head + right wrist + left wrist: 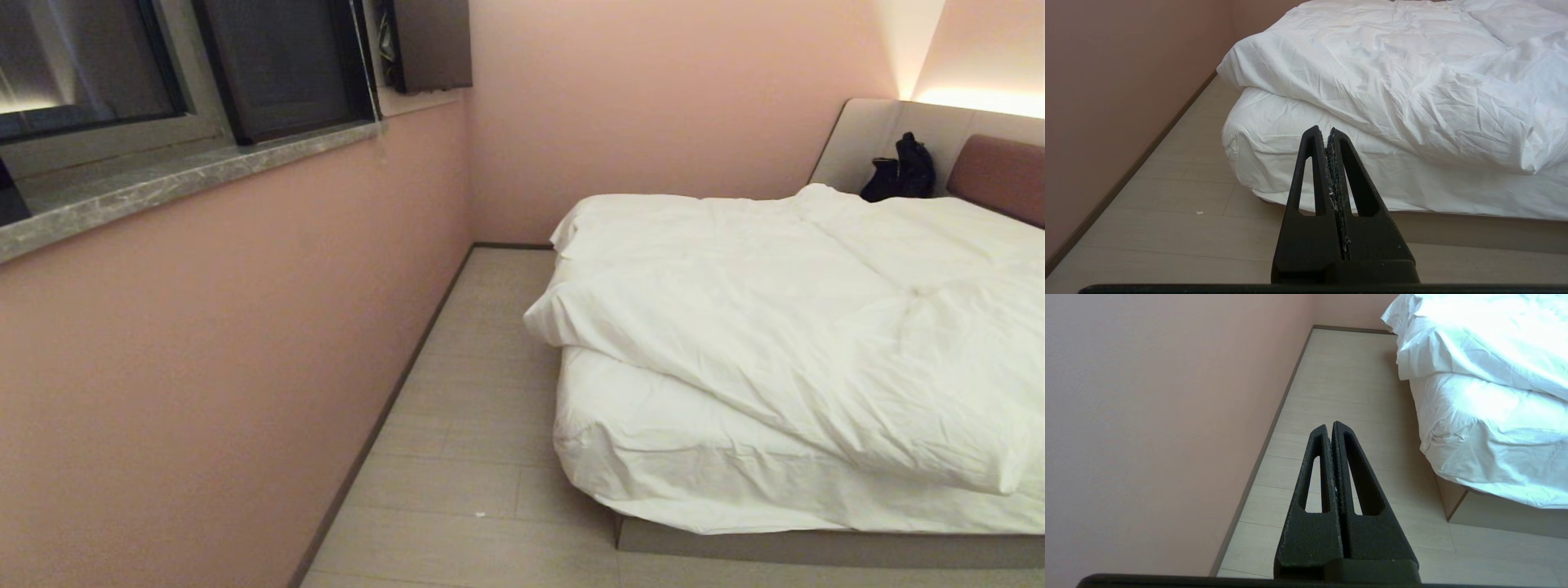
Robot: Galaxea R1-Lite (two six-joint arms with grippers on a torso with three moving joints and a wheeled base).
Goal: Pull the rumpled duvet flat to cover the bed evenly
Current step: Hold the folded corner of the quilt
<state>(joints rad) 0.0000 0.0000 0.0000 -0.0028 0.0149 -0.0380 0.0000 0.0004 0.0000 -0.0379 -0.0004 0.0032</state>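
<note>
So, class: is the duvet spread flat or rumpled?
Rumpled: the duvet lies bunched and skewed, leaving the bed foot's sheet bare.

You've got two matching end effectors. Left gripper [1332, 425]: matte black, rough grainy plastic, two long wedge-shaped fingers [1312, 486] tapering toward 12 o'clock, each with one elongated slot cut through. Right gripper [1323, 130]: same black tapered build, same slots, but whitish scuffs and flecks run down the seam between its inner faces. A black straight-edged bar crosses each wrist view at 6 o'clock.
</note>
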